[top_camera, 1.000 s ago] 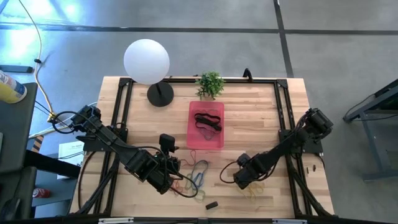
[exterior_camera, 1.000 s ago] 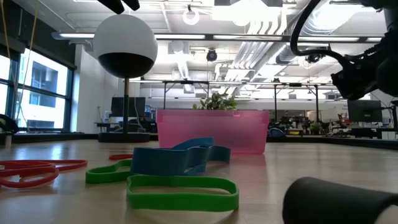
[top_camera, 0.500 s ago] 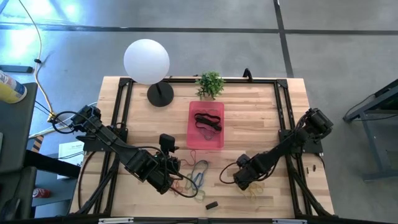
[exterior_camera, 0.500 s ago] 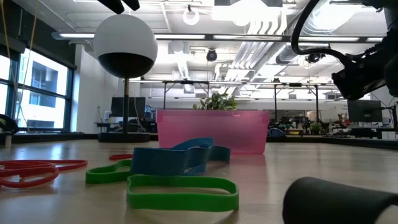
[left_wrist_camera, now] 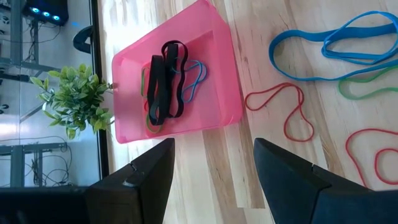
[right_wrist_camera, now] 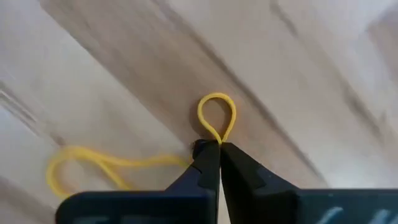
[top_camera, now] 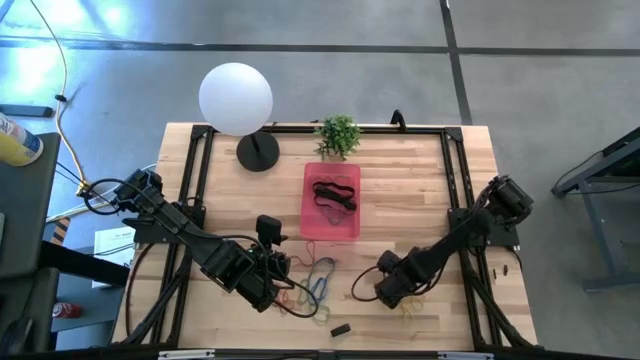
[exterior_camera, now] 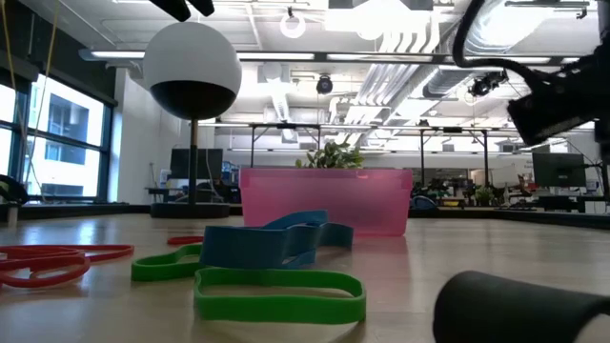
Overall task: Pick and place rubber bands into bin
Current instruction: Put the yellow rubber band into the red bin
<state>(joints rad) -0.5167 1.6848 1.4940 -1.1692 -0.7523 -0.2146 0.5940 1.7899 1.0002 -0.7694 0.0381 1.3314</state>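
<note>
**Right hand pinching a yellow band near the front edge**

Near the front of the worktop (top_camera: pixel 420 190), the right hand (right_wrist_camera: pixel 219 149) is pinching its fingers tight on a yellow band (right_wrist_camera: pixel 216 118), whose loop is sticking out past the fingertips while the rest is trailing flat on the wood. Just left of it, a small black block (top_camera: pixel 340 329) is lying by itself. Beside that, the left hand (left_wrist_camera: pixel 214 155) is waiting with its fingers spread apart, above loose bands: blue (left_wrist_camera: pixel 336 46), green (exterior_camera: pixel 278 292) and red (left_wrist_camera: pixel 287 112) loops are lying in front of the bin (top_camera: pixel 331 201). Farther back, the bin is already holding black bands (left_wrist_camera: pixel 163 81) and a few coloured ones. Behind it, a plant (top_camera: pixel 338 134) and a globe lamp (top_camera: pixel 236 99) are standing.
</note>
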